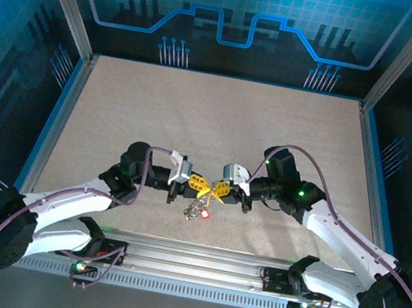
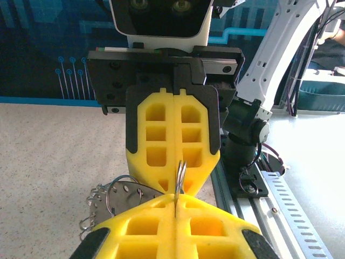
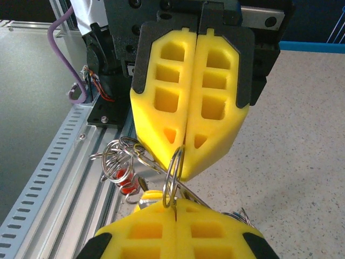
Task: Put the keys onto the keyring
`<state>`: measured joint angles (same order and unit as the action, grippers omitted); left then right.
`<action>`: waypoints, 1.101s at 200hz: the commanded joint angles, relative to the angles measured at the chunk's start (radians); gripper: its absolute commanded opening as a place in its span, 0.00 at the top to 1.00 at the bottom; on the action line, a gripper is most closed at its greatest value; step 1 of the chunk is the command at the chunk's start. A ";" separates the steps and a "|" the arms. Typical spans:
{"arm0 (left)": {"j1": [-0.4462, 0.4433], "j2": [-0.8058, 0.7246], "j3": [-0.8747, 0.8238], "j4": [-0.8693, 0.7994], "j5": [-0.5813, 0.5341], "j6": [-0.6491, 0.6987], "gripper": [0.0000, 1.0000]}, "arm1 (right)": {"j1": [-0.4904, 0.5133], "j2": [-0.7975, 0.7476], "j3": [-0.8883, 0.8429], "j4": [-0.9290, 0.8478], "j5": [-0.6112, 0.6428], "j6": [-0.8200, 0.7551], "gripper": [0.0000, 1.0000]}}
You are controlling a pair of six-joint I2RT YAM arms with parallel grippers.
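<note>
**Both grippers pinch one thin ring near the table's front edge**

Over the speckled table, close to its near edge, the left arm and right arm meet tip to tip. The left gripper and the right gripper each have their yellow fingers pressed together. Both clamp the same thin split ring, which stands edge-on between the facing tips. The keyring, its rim fringed with small silvery pieces, hangs outside the jaws, just beside that ring on the far side. I cannot tell whether the two are linked. The keys, a bunch of small rings with a red tag, dangle on the near side, toward the slotted rail.
</note>
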<state>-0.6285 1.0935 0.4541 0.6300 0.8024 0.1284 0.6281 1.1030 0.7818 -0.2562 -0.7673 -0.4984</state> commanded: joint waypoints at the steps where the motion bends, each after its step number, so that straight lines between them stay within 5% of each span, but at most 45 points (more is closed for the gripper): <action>1: -0.004 0.005 -0.002 0.084 0.035 -0.010 1.00 | 0.010 0.015 0.039 -0.019 0.017 0.007 0.94; 86: -0.002 -0.025 -0.035 0.103 -0.094 -0.022 1.00 | -0.019 -0.109 -0.071 0.044 0.089 0.031 0.70; 129: -0.002 -0.024 -0.041 0.138 -0.112 -0.044 1.00 | 0.007 -0.250 -0.238 0.233 0.253 0.118 0.59; 220: -0.002 -0.014 -0.039 0.181 -0.083 -0.058 1.00 | 0.019 -0.250 -0.259 0.252 0.247 0.105 0.60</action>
<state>-0.6285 1.0946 0.4179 0.7292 0.6964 0.0776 0.6346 0.8547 0.5270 -0.0322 -0.5045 -0.3813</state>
